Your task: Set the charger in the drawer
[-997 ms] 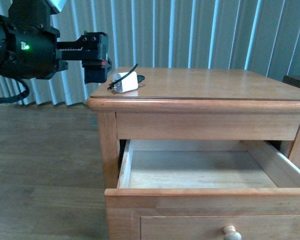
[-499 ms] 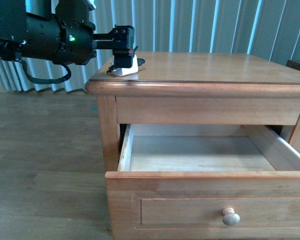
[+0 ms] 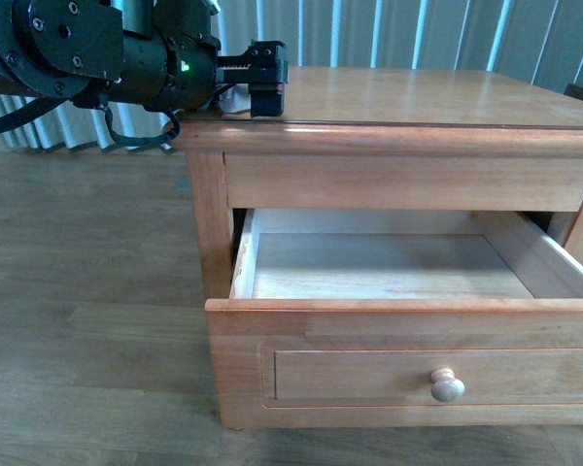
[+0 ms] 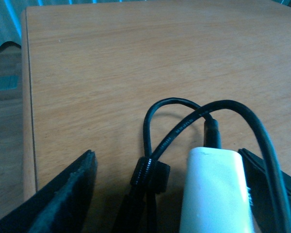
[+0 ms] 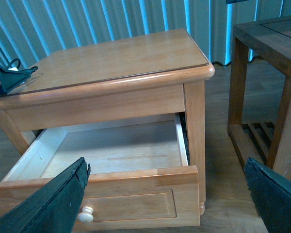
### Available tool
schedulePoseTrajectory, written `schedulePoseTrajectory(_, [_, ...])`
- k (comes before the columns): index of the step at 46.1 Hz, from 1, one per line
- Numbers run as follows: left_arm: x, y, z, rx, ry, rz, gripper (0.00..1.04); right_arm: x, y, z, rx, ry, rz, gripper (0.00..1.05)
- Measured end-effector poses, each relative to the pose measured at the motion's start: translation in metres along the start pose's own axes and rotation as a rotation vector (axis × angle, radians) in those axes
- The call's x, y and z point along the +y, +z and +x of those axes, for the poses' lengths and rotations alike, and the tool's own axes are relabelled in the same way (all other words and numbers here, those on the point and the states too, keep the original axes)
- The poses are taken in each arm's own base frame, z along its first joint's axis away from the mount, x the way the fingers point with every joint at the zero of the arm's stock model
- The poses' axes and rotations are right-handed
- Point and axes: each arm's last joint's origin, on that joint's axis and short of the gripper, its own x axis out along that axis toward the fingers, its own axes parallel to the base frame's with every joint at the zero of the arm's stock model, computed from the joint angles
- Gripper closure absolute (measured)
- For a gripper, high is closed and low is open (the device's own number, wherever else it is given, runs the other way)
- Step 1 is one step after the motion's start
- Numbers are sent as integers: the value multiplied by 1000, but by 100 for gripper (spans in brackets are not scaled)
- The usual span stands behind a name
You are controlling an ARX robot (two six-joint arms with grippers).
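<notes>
The white charger [image 4: 216,194] lies on the nightstand top with its black cable [image 4: 174,128] looped beside it. My left gripper [image 4: 166,160] is open and straddles it, with the charger against the one finger [image 4: 264,191] and the bundled cable between the fingers. In the front view the left gripper [image 3: 264,85] is over the top's left corner and only a sliver of the charger [image 3: 235,100] shows. The drawer [image 3: 389,264] is pulled open, with its knob [image 3: 447,385] in front. My right gripper [image 5: 166,165] is open and empty, in front of the drawer [image 5: 111,150].
The nightstand top [image 3: 418,97] is bare wood to the right of the charger. A dark wooden side table [image 5: 271,73] stands close to the nightstand's right side. Blue-white vertical blinds hang behind. The floor is wood planks.
My left gripper has moved right over the tabletop's corner and now straddles the charger, hiding most of it. The front view has dropped lower, showing the floor below the drawer.
</notes>
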Motion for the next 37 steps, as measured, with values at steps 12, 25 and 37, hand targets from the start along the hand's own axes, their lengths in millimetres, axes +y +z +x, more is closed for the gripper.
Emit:
schedulePoseTrajectory(12, [-2,0,1,-1,-7,-5,57,0,0,0,0,0,0,8])
schedulePoseTrajectory(25, [-7,-3,-3,-59,-27,-13,70,0,0,0,0,0,0,8])
schedulePoseTrajectory(37, [-27,5,-18,-88,-62,-12,70,0,0,0,0,0,0,8])
